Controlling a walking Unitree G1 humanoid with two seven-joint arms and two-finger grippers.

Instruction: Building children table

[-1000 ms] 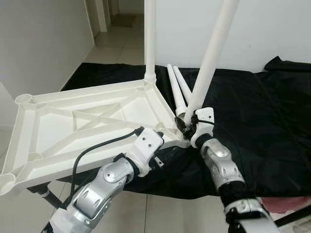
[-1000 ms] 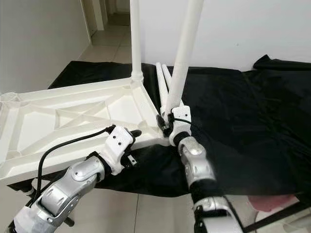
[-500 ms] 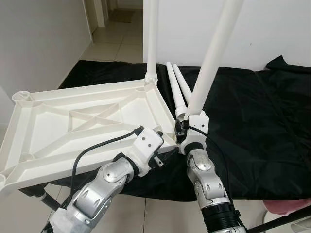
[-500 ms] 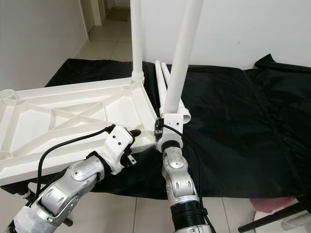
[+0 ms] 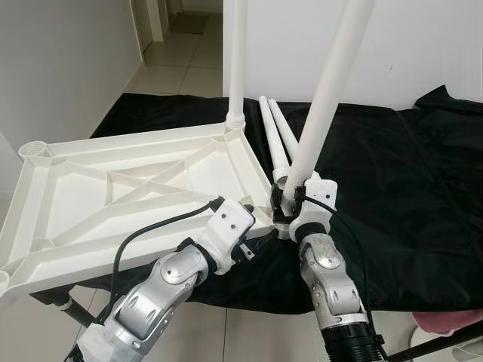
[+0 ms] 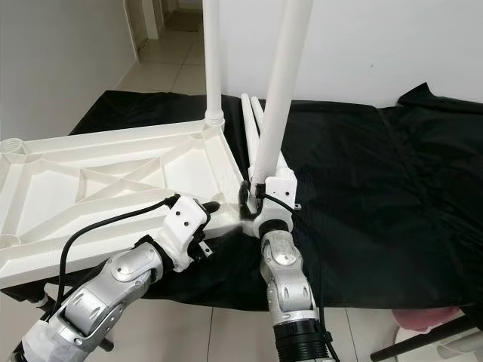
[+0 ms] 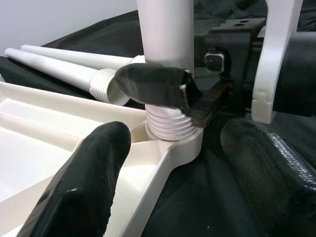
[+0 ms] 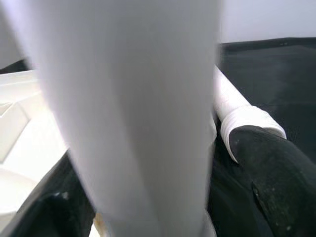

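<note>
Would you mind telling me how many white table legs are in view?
4: one upright in the far corner socket, one between the right end effector's open fingers at the near corner, two lying on the black cloth.

home: tiled hallway (image 5: 177, 72), plain white walls (image 5: 60, 68)

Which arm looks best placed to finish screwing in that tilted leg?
The right. Its gripper is open around the tilted leg at the corner socket, while the left gripper is open at the tabletop edge.

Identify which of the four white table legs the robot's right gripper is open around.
The leaning leg at the tabletop's near corner, between the right gripper's open fingers. Another stands at the far corner; two lie on the cloth.
</note>
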